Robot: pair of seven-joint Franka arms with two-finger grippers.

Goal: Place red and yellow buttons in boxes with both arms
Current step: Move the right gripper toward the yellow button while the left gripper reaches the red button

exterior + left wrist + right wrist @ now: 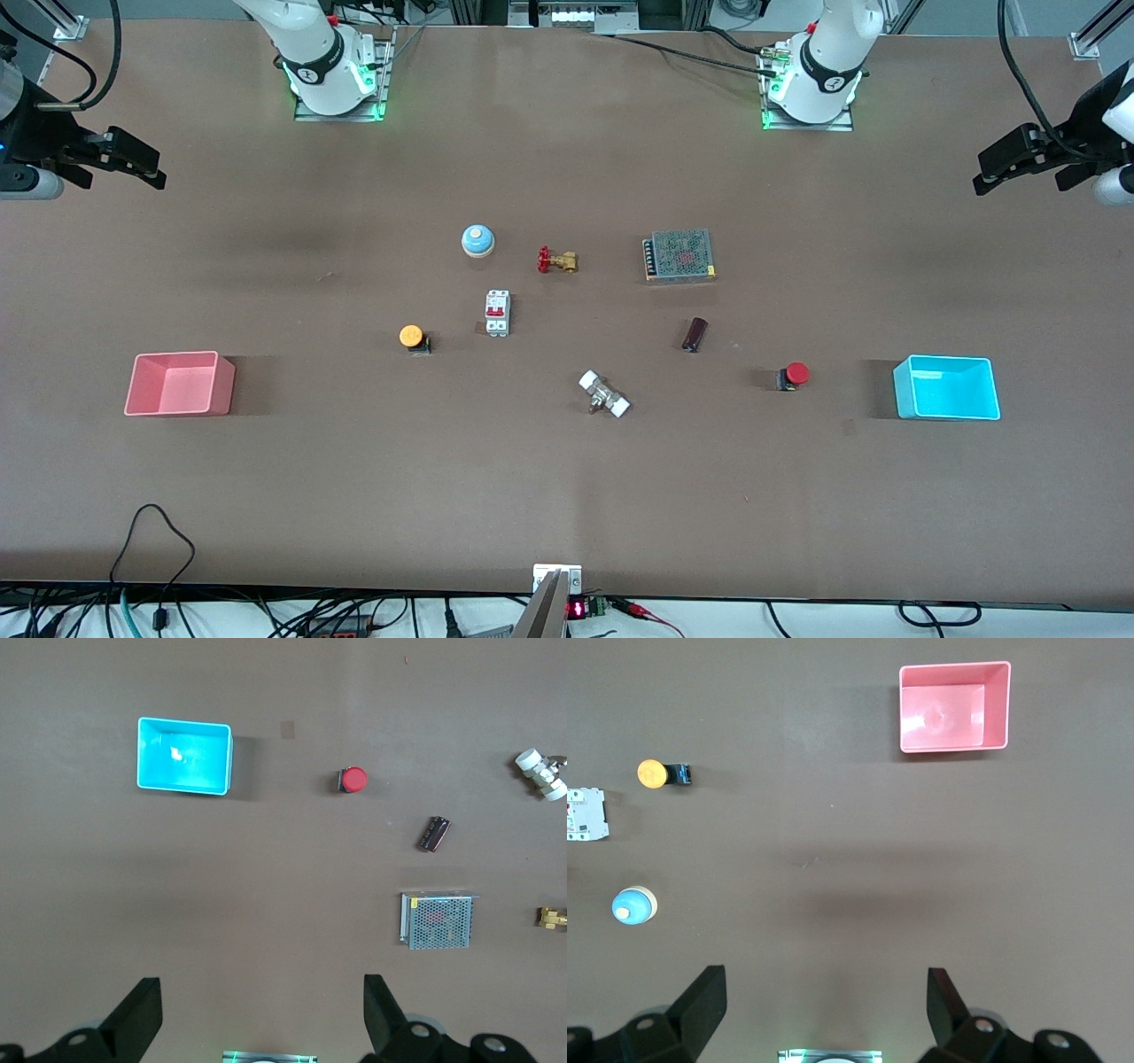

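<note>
The yellow button stands on the table mid-way between the pink box and the table's middle; the right wrist view shows it too, along with the pink box. The red button stands beside the cyan box; the left wrist view shows both the button and the box. Both boxes are empty. My right gripper is open and empty, high over the right arm's end of the table. My left gripper is open and empty, high over the left arm's end.
Around the table's middle lie a blue-and-white bell, a brass valve with a red handle, a white circuit breaker, a mesh-covered power supply, a small dark cylinder and a white pipe fitting.
</note>
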